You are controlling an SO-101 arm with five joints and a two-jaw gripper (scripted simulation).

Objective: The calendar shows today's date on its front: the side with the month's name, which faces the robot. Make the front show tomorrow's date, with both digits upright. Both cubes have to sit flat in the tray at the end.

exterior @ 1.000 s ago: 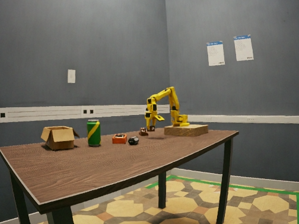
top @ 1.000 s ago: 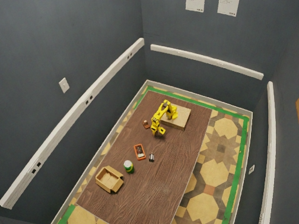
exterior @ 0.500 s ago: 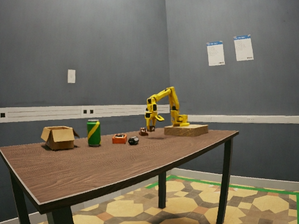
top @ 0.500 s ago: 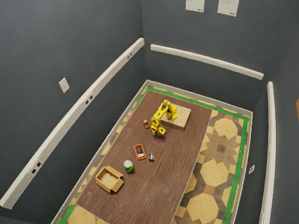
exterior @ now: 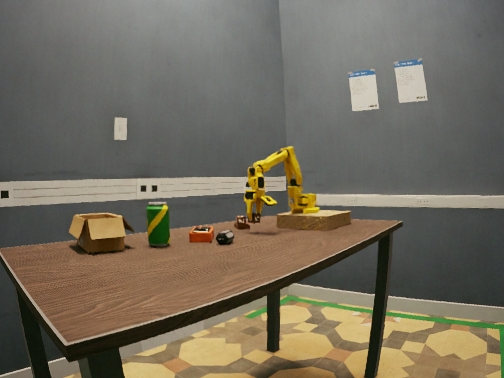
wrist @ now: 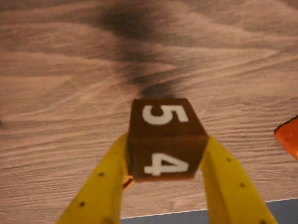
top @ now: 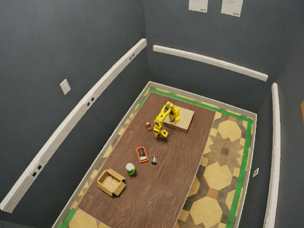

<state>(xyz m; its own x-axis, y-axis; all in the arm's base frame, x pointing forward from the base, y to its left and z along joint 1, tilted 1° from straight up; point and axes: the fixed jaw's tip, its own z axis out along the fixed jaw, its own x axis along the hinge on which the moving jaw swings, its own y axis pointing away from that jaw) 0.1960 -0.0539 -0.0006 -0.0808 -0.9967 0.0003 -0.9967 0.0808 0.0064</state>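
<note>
Left on the counter [top: 169, 181] [exterior: 165, 280] [wrist: 60, 100], in the top view, the calendar [top: 148, 126] [exterior: 242, 225] sits beside the jaws [top: 157, 136] [exterior: 254, 219], which grasp a cube [exterior: 255, 218] [wrist: 167, 140] above the wood, digits sideways in the wrist view; the coming move probably runs toward that tray.

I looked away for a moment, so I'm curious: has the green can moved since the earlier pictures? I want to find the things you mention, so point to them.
No, the green can [top: 131, 170] [exterior: 158, 225] stands in the same spot beside the open cardboard box [top: 105, 187] [exterior: 102, 242].
</note>
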